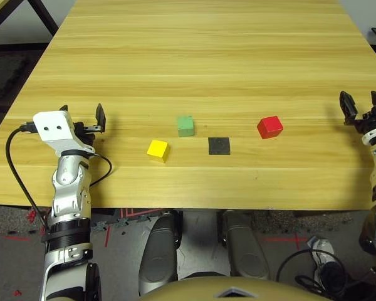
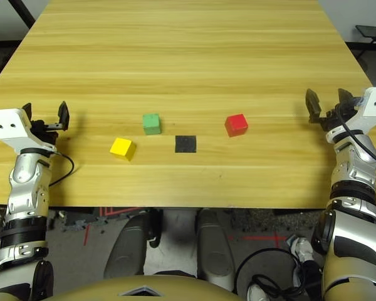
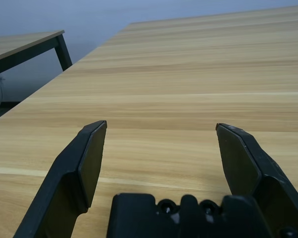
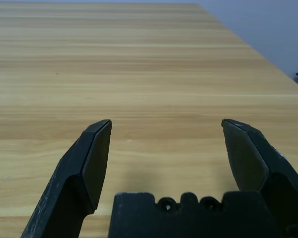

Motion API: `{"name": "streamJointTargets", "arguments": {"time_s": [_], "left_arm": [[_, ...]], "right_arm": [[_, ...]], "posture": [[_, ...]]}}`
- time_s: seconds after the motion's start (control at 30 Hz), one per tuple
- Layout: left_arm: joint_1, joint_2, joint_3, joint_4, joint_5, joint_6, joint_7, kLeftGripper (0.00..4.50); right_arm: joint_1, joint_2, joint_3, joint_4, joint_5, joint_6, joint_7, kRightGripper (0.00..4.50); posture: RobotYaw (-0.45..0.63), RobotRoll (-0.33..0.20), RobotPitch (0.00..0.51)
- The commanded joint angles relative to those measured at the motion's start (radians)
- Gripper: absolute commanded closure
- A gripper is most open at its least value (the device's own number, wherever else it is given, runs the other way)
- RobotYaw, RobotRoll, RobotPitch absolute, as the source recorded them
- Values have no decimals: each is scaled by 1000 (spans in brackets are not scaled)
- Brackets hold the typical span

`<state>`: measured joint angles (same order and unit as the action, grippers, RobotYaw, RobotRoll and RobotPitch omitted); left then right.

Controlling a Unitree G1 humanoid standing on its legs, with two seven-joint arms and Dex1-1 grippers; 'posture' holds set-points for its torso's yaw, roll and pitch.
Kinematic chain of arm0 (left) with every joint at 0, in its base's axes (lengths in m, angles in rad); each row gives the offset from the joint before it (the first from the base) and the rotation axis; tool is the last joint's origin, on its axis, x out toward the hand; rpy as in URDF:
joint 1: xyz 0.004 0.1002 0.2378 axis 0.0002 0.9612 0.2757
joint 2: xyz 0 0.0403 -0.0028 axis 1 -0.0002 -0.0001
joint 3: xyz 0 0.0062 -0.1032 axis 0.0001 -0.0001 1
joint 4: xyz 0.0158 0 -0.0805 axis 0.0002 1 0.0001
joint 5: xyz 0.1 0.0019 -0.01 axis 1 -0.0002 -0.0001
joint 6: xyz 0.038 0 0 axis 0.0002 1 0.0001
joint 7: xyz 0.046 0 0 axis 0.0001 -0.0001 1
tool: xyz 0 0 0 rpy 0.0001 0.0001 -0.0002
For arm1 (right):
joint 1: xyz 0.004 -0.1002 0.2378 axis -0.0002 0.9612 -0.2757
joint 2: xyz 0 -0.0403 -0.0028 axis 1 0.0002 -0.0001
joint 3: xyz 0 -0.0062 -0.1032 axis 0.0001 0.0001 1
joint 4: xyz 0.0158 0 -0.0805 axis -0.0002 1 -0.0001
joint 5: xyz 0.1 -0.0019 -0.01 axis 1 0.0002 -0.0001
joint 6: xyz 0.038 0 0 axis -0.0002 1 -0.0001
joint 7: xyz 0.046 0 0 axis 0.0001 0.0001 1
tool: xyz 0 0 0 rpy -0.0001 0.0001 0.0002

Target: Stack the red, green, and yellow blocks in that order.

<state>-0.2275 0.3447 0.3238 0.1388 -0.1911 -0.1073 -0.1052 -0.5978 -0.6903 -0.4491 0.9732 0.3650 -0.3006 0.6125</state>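
Both jaws spread wide, nothing between them. My left gripper (image 1: 81, 119) hovers over the near left part of the table (image 1: 200, 50), my right gripper (image 2: 329, 105) over the near right edge; the wrist views look along the fingers at bare wood.

Landmark: black square patch (image 1: 219, 145), flat on the table near centre front. Red block (image 1: 270, 126) sits just right of the patch and slightly farther from me. Green block (image 1: 185, 125) sits left of the patch, a bit farther back. Yellow block (image 1: 158, 150) is further left again, nearer to me than the green, turned a little on its base. All three are apart from each other and from the patch, nothing stacked, so the task is at its very start.

Handling, my guess: small matte cubes, likely light and rigid, not fragile, surface should give decent grip. Flat parallel sides suit my two fingers. I'd come down from above and pinch two opposite side faces at mid-height, jaws squared to the cube; the yellow needs a wrist turn first. Main risk: light blocks skid if nudged, and a crooked release would tip a stack.
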Motion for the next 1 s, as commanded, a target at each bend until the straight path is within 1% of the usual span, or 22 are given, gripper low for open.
{"name": "streamJointTargets", "arguments": {"time_s": [0.03, 0.13, 0.2, 0.27, 0.4, 0.47, 0.53, 0.6, 0.63, 0.73, 0.87, 1.0], "left_arm": [[16, -4, 1, -13, 9, 10, 5, 23], [21, -18, -10, -24, 17, 9, 13, 23], [28, -13, -22, -89, -7, 39, -15, 23], [20, 12, -30, -158, -67, 97, -81, 23], [-22, 116, -28, -285, -279, 295, -278, 23], [-39, 195, -21, -306, -355, 369, -384, 23], [-49, 239, -12, -309, -392, 409, -434, 23], [-62, 287, -12, -293, -412, 434, -496, 23], [-72, 310, -26, -289, -416, 448, -533, 23], [-90, 346, -59, -283, -416, 479, -603, 23], [-101, 360, -101, -303, -394, 497, -649, 23], [-93, 350, -119, -341, -385, 510, -640, 23]], "right_arm": [[7, -14, -11, 34, -3, -9, 10, 25], [-2, -23, -11, 47, 1, -2, 27, 25], [-38, -41, 2, 42, 8, 42, 90, 25], [-86, -66, 26, 44, 6, 100, 175, 25], [-197, -118, 131, 64, -52, 164, 412, 25], [-259, -140, 208, 79, -97, 168, 564, 25], [-294, -150, 251, 95, -127, 168, 646, 25], [-325, -146, 309, 105, -170, 145, 737, 25], [-344, -145, 347, 108, -196, 120, 813, 25], [-384, -146, 433, 110, -242, 55, 970, 25], [-420, -167, 595, 65, -194, 20, 1002, 25], [-453, -200, 768, 34, -120, -27, 1002, 25]], "posture": [[123, -26, 214], [116, -21, 220], [125, -17, 224], [139, -11, 245], [172, -21, 234], [213, -29, 219], [223, -31, 215], [253, -38, 208], [254, -39, 209], [266, -48, 211], [292, -52, 201], [306, -49, 194]]}}
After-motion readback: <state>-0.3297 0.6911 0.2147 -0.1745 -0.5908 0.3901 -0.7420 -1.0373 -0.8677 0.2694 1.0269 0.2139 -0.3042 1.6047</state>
